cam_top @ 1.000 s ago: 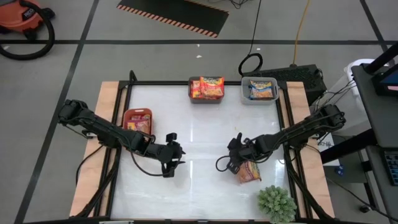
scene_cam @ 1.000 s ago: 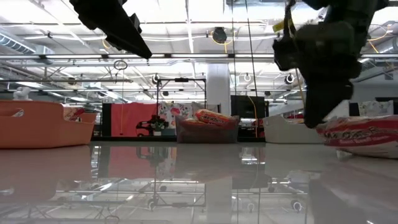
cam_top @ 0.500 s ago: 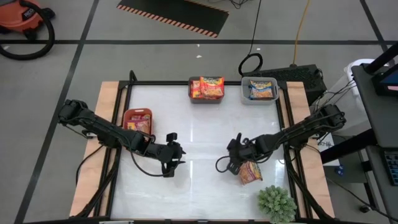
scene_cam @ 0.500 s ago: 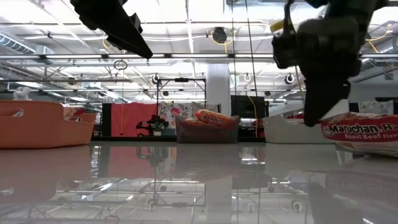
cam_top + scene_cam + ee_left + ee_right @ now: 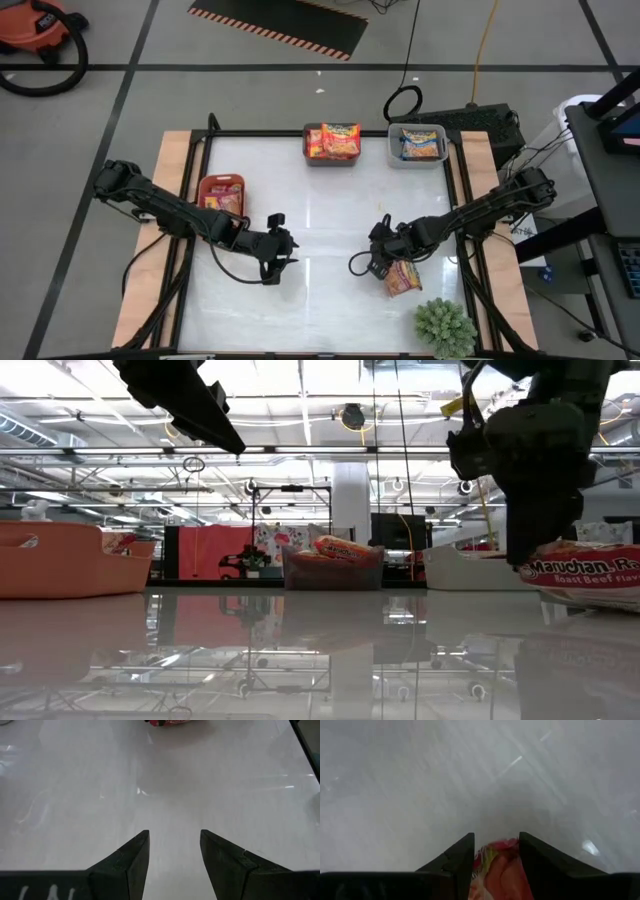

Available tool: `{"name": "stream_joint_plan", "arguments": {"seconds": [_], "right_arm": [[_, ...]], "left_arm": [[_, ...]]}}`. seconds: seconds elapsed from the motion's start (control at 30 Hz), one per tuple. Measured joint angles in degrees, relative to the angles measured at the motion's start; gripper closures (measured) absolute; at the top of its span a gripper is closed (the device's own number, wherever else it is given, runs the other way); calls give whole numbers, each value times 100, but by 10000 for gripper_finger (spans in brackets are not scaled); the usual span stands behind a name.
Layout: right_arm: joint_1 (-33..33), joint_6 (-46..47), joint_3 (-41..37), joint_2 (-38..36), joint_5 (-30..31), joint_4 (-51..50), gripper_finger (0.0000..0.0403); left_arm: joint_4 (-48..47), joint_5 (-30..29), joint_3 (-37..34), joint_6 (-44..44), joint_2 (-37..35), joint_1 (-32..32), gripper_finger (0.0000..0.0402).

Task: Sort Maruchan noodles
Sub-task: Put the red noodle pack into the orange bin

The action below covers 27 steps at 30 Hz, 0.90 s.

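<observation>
One Maruchan noodle packet [image 5: 402, 277], orange with a red trim, sits at the table's near right; the low view shows its printed front [image 5: 585, 575]. My right gripper [image 5: 385, 263] stands at the packet's far left end, part open over it. Other noodle packets lie in the three bins at the far and left sides. My left gripper [image 5: 272, 268] hangs open over bare table left of centre, nothing between its fingers [image 5: 175, 845]. My right gripper has its two fingers part open at the packet's far left end [image 5: 497, 851], not pinching it. The fingers [image 5: 540, 550] slant steeply down onto it from above. The packet sits tilted, its front toward the table's near edge; whether its near end rests on the table, I cannot tell.
An orange bin [image 5: 221, 192] stands at the left, a dark red bin [image 5: 332, 143] and a grey bin [image 5: 417, 145] along the far edge, each with packets. A green plant [image 5: 445, 328] stands at the near right corner, close to the packet.
The packet at my right gripper looked blurred before, and now its printed front is sharp. My right gripper has shifted slightly toward the table's right edge.
</observation>
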Motion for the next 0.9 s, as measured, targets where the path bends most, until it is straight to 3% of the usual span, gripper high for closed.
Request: {"name": "stream_joint_plan", "arguments": {"seconds": [0.27,0.57,0.9], "right_arm": [[17,-37,-173,1,-144,22,281],[-3,-647,-180,0,-319,635,393],[-174,-1824,-180,0,-217,1941,401]], "left_arm": [[1,0,0,-19,0,0,220],[2,0,0,2,0,0,220],[129,-1,0,43,0,0,220]]}}
